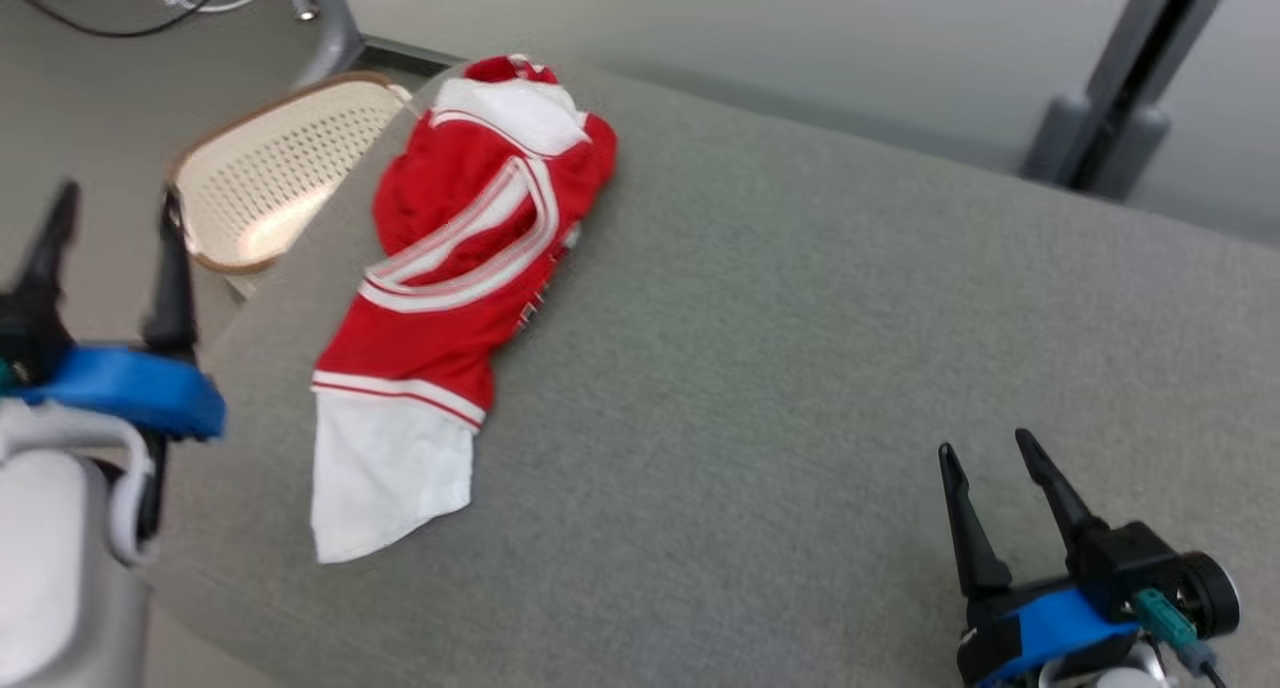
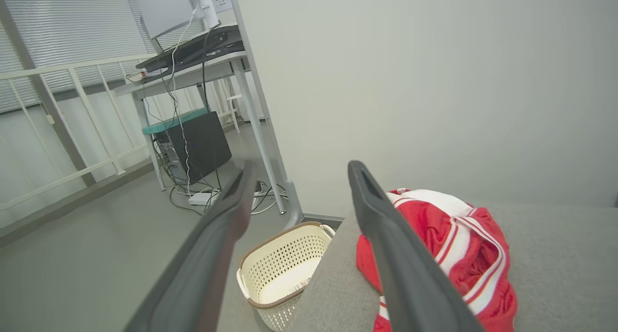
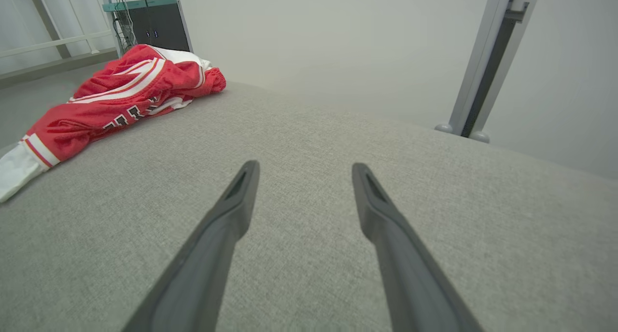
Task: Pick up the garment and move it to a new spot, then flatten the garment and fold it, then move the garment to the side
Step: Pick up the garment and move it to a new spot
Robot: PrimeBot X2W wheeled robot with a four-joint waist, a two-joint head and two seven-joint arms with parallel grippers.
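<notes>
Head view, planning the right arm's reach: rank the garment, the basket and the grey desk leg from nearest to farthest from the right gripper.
1. Garment, on the table, left of the right gripper.
2. Basket, off the table's left edge.
3. Desk leg, beyond the basket.

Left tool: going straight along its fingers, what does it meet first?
Probably the pale wall; the open left tool points above the basket and left of the garment, touching neither. Depth is unclear.
</notes>
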